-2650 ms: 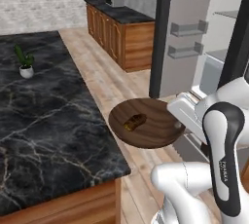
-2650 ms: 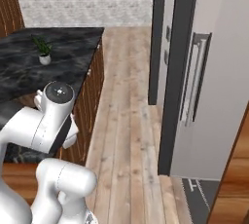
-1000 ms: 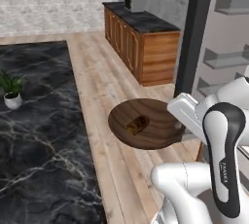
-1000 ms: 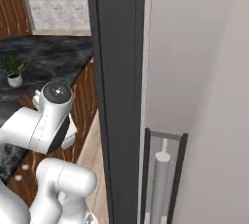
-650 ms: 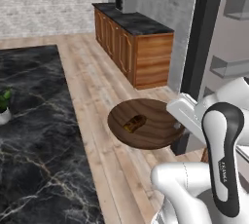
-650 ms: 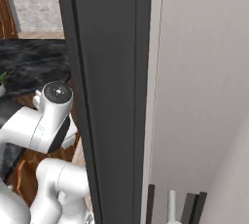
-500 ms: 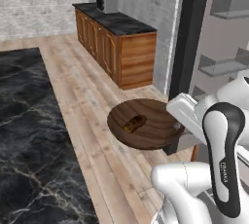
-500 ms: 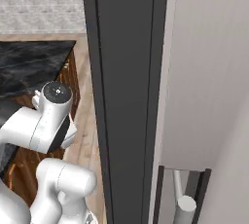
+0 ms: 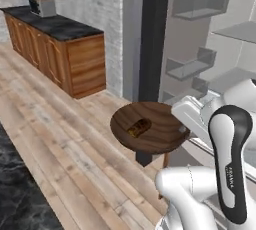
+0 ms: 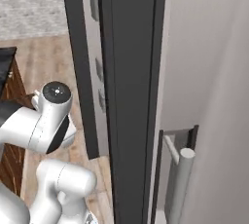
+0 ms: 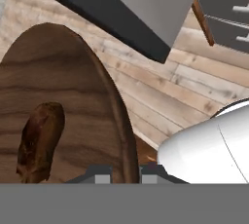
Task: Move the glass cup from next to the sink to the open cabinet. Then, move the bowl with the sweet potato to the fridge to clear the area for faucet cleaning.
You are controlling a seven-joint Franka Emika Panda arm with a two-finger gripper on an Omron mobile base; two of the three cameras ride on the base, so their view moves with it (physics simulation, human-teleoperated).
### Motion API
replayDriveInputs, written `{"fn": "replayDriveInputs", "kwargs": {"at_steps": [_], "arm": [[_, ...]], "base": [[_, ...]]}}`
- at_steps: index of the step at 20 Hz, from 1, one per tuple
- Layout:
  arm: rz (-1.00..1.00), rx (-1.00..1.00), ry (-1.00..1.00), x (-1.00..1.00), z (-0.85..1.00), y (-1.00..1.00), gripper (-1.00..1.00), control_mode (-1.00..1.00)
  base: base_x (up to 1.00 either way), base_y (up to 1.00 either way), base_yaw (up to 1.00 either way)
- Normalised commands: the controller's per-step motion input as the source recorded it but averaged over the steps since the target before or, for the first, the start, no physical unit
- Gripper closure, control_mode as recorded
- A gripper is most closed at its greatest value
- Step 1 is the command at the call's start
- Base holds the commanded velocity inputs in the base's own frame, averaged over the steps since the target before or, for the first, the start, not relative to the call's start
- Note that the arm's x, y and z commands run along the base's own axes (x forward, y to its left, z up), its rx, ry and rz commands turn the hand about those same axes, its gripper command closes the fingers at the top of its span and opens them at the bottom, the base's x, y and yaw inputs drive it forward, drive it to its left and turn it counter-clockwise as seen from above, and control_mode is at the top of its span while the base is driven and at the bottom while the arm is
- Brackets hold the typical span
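Note:
The dark wooden bowl (image 9: 157,133) hangs in the air above the floor with the sweet potato (image 9: 139,127) lying in it. My gripper (image 9: 181,130) is shut on the bowl's right rim. In the hand view the bowl (image 11: 63,91) takes up the left side, the sweet potato (image 11: 39,138) rests at lower left, and the rim runs between the two tips of the gripper (image 11: 126,172). The fridge (image 9: 153,34) stands right behind the bowl, its black edge close by and grey door shelves (image 9: 199,5) to the right. The fridge's black edge (image 10: 131,96) is also near in the right base view.
Brown lower cabinets with a dark countertop (image 9: 55,26) run along the back left wall. A strip of black marble counter (image 9: 15,199) lies at the lower left. A grey fridge door handle (image 10: 181,181) stands close on the right. Wooden floor (image 9: 60,139) spreads under the bowl.
The whole picture has shifted: the base has driven toward the fridge, so the marble counter and plant slid out to the left. The bowl stays held in the same place relative to the arm.

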Motion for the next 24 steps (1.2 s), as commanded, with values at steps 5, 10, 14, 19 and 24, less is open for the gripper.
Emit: {"fn": "replayDriveInputs", "kwargs": {"at_steps": [5, 10, 14, 19, 24], "arm": [[0.0, 0.0, 0.0, 0.0, 0.0, 0.0, 1.0, 1.0], [0.0, 0.0, 0.0, 0.0, 0.0, 0.0, 1.0, 1.0], [0.0, 0.0, 0.0, 0.0, 0.0, 0.0, 1.0, 1.0], [0.0, 0.0, 0.0, 0.0, 0.0, 0.0, 1.0, 1.0], [0.0, 0.0, 0.0, 0.0, 0.0, 0.0, 1.0, 1.0]], "base": [[0.01, -0.03, -0.49], [0.1, -0.04, -0.57], [0.44, 0.75, -0.48], [0.29, 0.5, -0.45], [0.31, 0.7, -0.52]]}}
